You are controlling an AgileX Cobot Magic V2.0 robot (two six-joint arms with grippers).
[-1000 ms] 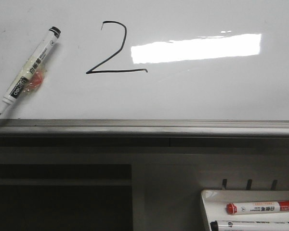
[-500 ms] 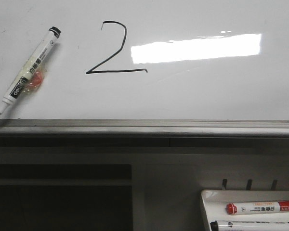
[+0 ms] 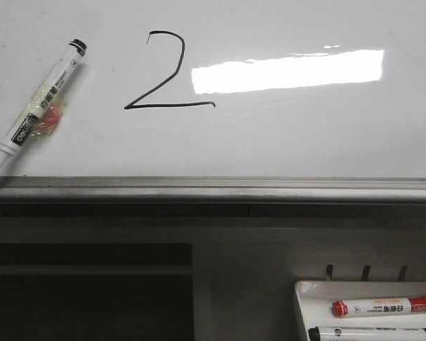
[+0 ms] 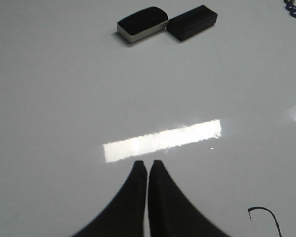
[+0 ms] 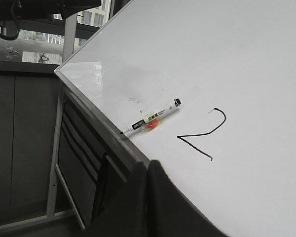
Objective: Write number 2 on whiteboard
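A thin black number 2 (image 3: 162,78) is drawn on the glossy whiteboard (image 3: 305,135); it also shows in the right wrist view (image 5: 207,133), and its top curl in the left wrist view (image 4: 264,215). A white marker (image 3: 37,106) lies uncapped on the board left of the digit, also in the right wrist view (image 5: 153,117). My left gripper (image 4: 147,165) is shut and empty above the board. My right gripper (image 5: 147,165) is shut and empty over the board's near edge. Neither gripper shows in the front view.
The board's silver edge strip (image 3: 213,188) runs across the front. A white tray (image 3: 312,298) at lower right holds a red-capped marker (image 3: 387,307) and a black one (image 3: 369,334). Two black erasers (image 4: 142,23) (image 4: 191,21) lie farther off on the board.
The front view has shifted very slightly; the digit and the marker sit a few pixels further left. Nothing else has moved.
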